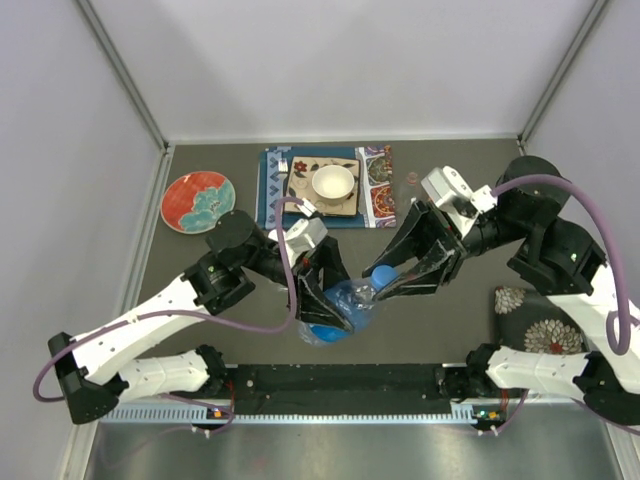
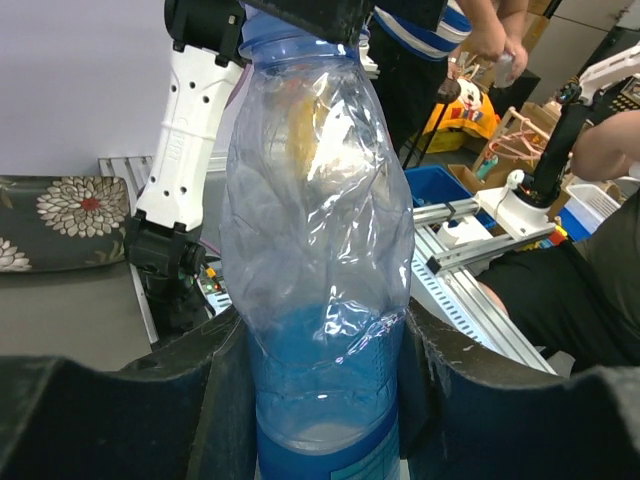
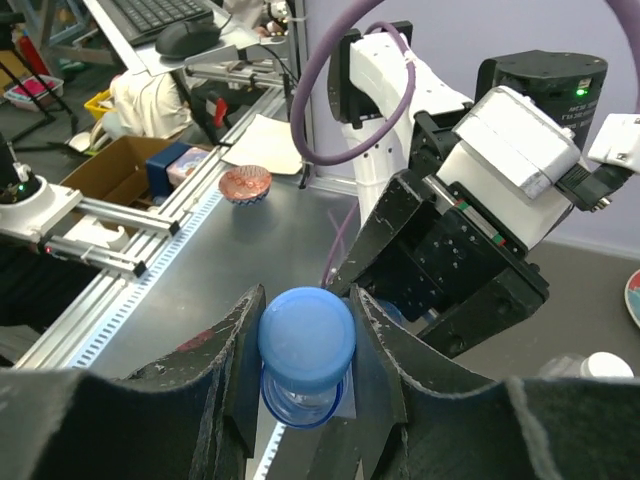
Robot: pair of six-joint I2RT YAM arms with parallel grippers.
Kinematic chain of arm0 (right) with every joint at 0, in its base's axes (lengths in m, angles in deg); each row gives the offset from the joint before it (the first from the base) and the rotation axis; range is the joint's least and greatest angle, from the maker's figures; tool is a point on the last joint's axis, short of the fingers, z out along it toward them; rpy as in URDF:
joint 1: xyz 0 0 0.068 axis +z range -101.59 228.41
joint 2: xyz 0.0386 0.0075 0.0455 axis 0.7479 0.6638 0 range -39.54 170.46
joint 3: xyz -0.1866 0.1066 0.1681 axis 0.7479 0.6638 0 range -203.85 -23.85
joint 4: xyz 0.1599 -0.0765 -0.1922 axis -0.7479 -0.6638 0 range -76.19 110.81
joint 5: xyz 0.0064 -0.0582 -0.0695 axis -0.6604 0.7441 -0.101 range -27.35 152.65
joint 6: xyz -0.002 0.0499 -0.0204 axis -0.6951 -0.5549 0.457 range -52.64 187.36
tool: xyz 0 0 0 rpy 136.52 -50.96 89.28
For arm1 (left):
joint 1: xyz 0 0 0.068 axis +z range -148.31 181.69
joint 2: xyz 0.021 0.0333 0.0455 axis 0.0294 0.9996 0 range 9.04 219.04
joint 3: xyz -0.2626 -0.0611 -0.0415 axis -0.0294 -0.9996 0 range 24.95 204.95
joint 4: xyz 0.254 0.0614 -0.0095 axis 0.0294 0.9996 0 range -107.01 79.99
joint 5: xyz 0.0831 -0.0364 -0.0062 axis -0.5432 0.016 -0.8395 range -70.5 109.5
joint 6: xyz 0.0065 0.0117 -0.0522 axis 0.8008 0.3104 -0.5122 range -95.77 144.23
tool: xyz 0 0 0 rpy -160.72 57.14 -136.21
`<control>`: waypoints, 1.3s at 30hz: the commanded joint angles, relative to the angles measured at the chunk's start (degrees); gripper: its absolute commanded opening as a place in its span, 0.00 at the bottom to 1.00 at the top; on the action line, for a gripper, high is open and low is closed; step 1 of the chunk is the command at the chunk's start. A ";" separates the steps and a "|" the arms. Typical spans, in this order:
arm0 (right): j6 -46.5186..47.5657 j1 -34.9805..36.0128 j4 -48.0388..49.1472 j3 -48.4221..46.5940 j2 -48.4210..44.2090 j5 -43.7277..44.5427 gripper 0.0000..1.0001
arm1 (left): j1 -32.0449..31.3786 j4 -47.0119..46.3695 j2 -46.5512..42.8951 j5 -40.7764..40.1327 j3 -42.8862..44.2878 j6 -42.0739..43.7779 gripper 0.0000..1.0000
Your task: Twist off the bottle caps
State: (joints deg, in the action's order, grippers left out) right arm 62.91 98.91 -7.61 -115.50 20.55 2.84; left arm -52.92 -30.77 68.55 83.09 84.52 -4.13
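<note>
Nearest the left wrist camera, the left jaws pinch the lower body of the crumpled blue-tinted bottle (image 2: 315, 250). The right jaws clamp its blue cap (image 3: 306, 338), which sits on the neck. From above, the bottle lies near the table's (image 1: 430, 330) centre, cap end toward 2 o'clock, seemingly lifted. A white bowl (image 1: 333, 183) stands at 12 o'clock.

I have the bottle (image 1: 340, 308) over the near middle of the table (image 1: 430, 330), its cap (image 1: 383, 274) at the right end, between my left gripper (image 1: 325, 298) and right gripper (image 1: 393, 280), with a bowl (image 1: 333, 183) on mats (image 1: 375, 190) behind at the far edge, a plate (image 1: 198, 200) far left and a pad (image 1: 535, 320) near right.
</note>
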 commanded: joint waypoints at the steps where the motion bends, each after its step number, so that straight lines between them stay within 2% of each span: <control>1: 3.48 -0.40 0.30 -0.89 -1.20 -1.11 0.00 | 1.08 -2.78 -0.18 3.73 1.07 -0.39 0.34; 5: 4.18 -1.37 0.65 -1.68 -5.68 12.93 0.00 | 3.89 2.68 -1.23 2.68 0.20 4.53 0.34; 9: 4.18 -1.37 0.48 -2.56 -9.46 34.34 0.00 | 5.74 7.16 -3.16 1.19 -2.09 8.23 0.34; 11: 4.18 -1.37 0.74 -1.43 -11.31 41.84 0.00 | 6.09 9.35 -4.04 -0.22 -3.05 10.16 0.34; 12: 3.92 -1.37 0.74 0.23 -11.66 51.10 0.00 | 6.18 10.32 -4.31 -0.83 -3.41 10.86 0.34; 14: 2.09 -1.37 0.48 3.14 -12.54 63.18 0.00 | 6.27 12.60 -5.45 -3.29 -3.67 12.80 0.34; 15: 0.16 -1.37 0.04 6.72 -12.55 74.29 0.00 | 6.18 13.14 -5.97 -4.00 -4.11 13.32 0.34; 18: -5.10 -1.72 -1.63 15.50 -12.28 87.63 0.00 | 6.27 13.58 -8.87 -6.72 -5.07 14.29 0.34; 20: -8.89 -4.96 -1.90 20.09 -11.85 86.89 0.00 | 6.18 15.60 -11.07 -8.65 -5.25 15.09 0.34; 24: -19.61 -14.10 -1.81 30.98 -8.96 78.38 0.00 | 6.27 19.46 -14.32 -11.81 -5.08 16.84 0.34; 31: -26.31 -27.72 4.25 42.87 -2.45 72.39 0.00 | 6.27 20.09 -19.95 -17.27 -7.71 17.64 0.35; 35: -30.09 -36.58 9.25 47.61 -0.16 74.93 0.00 | 6.27 18.51 -21.18 -18.15 -9.29 17.55 0.36; 39: -30.54 -41.78 12.16 46.23 5.80 77.56 0.00 | 6.27 16.31 -21.97 -18.42 -11.05 16.50 0.36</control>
State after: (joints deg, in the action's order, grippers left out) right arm 35.24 61.60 -2.87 -67.44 21.86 77.37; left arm -46.93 -10.33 47.28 66.26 75.02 12.44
